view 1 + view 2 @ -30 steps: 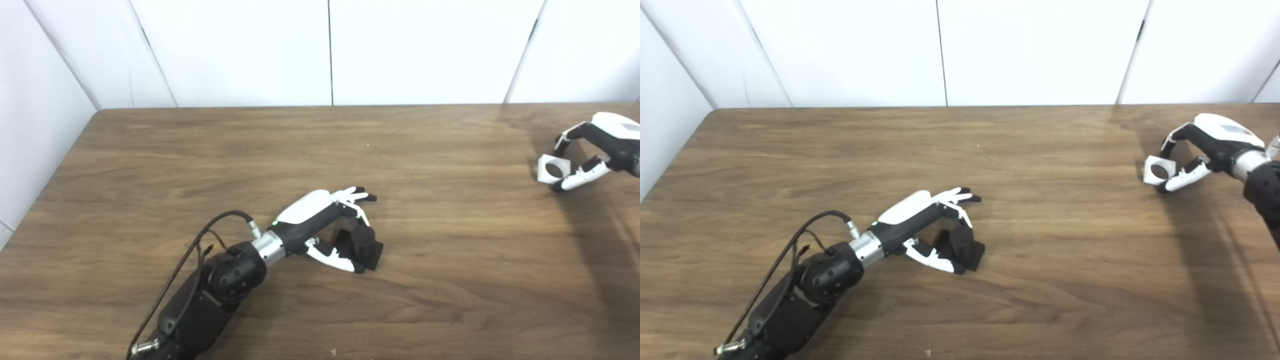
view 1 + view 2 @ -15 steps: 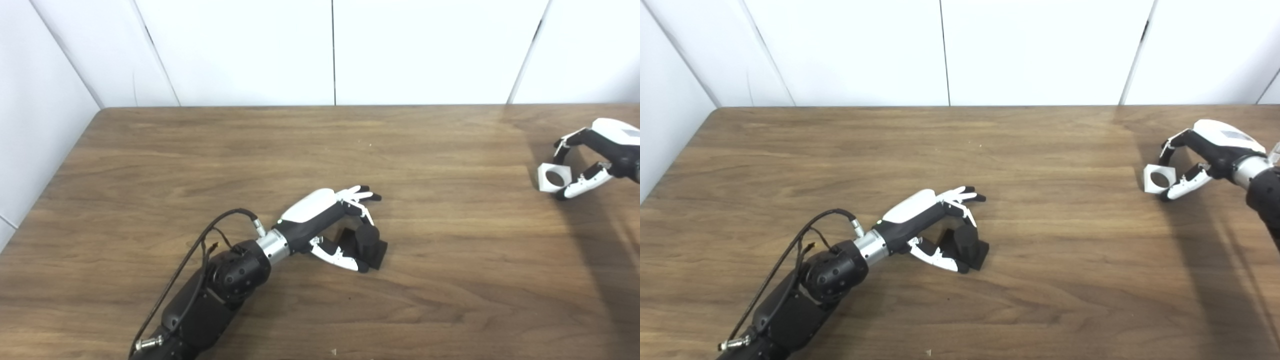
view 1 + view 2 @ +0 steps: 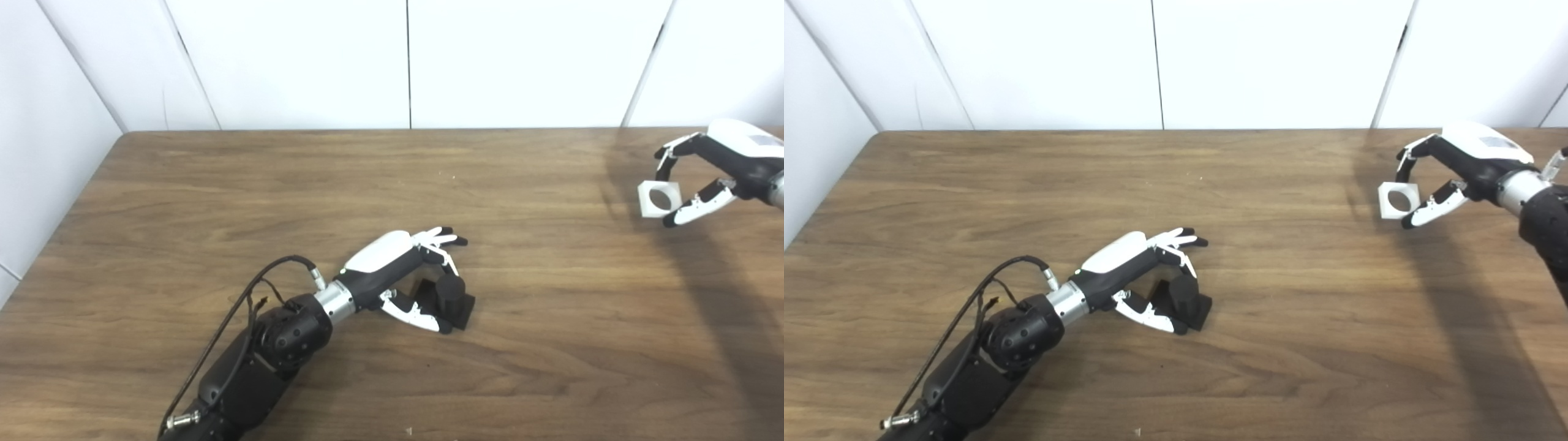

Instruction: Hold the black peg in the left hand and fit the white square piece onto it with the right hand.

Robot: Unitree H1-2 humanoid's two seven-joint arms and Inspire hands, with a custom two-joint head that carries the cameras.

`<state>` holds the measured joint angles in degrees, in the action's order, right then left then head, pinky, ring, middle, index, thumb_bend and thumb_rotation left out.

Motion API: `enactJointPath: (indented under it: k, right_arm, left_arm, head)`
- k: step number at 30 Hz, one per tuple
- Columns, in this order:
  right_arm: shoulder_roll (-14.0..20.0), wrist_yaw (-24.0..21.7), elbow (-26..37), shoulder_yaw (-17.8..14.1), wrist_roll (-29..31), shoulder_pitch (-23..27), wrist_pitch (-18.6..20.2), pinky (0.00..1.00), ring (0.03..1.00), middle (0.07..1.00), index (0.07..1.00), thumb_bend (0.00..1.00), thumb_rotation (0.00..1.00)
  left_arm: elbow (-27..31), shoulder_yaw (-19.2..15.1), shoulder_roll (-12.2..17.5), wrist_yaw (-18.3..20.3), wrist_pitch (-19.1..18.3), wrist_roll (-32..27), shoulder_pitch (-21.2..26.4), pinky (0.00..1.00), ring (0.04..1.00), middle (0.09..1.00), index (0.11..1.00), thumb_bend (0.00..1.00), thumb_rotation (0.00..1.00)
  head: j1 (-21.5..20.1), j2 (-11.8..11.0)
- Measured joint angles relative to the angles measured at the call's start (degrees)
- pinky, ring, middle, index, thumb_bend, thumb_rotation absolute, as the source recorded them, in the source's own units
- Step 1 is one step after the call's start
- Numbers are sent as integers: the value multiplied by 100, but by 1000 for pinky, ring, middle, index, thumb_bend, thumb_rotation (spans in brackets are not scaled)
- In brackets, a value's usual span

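The black peg, a short cylinder on a square black base, rests on the wooden table near the middle. My left hand is closed around it, thumb against the base's near side and fingers arched over the top. Far to the right, my right hand pinches the white square piece between fingers and thumb. The piece has a round hole facing the camera and hangs above the table, its shadow falling on the wood below. The two hands are far apart.
White wall panels stand behind the table's back edge. The table's left edge runs diagonally beside the left wall. A black cable loops off my left forearm.
My right hand has risen and moved left with the white square piece. The left hand and black peg stay put. The camera shifted slightly at first.
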<state>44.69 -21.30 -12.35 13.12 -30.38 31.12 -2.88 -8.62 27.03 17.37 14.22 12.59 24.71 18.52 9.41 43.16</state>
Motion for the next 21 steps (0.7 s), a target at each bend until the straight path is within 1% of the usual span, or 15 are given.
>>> enactJointPath:
  k: [8,9,14,21]
  right_arm:
    - [-86,-225,494,-58,82,6,-7,810,870,799,481,519,123]
    - [-111,-253,594,-73,92,6,-8,791,867,795,481,519,123]
    - [-259,-371,1170,-90,104,10,-2,762,858,786,480,519,123]
    - [-400,-519,1544,-63,120,18,-53,747,858,783,478,520,126]
  left_arm:
    - [-1,8,-1,-1,-6,0,6,990,1000,935,492,521,79]
    - [-1,8,-1,-1,-6,0,5,992,1000,936,492,521,78]
    - [-1,11,-2,0,-8,0,10,994,1000,936,492,521,79]
    - [-3,13,-1,-1,-9,0,12,992,1000,935,492,521,78]
  head:
    - [-9,-9]
    - [-18,-9]
    - [-35,-9]
    - [-88,9]
